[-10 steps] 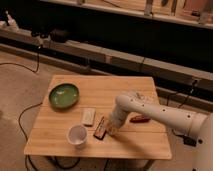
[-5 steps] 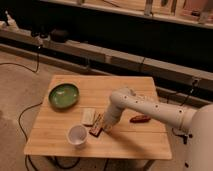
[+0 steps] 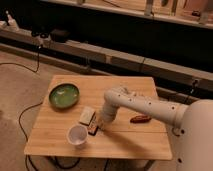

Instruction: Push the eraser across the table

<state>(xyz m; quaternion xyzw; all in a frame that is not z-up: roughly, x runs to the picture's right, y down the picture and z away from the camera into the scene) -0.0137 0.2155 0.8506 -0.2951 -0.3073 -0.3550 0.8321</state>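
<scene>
The eraser (image 3: 93, 128), a small dark flat block, lies on the light wooden table (image 3: 135, 145), just right of the white cup (image 3: 77, 136) and below the pale grey-white rectangle (image 3: 87, 115). My gripper (image 3: 99, 122) is down at the tabletop, against the eraser's right side. The white arm reaches in from the right across the middle of the table and partly hides the eraser.
A green bowl (image 3: 64, 95) stands at the table's left. A small reddish-brown oblong thing (image 3: 140, 119) lies to the right of the arm. Cables run on the floor at the left. A dark bench runs behind the table.
The arm has swung left across the table. The eraser has slid left with the gripper and now lies close to the cup and the pale rectangle.
</scene>
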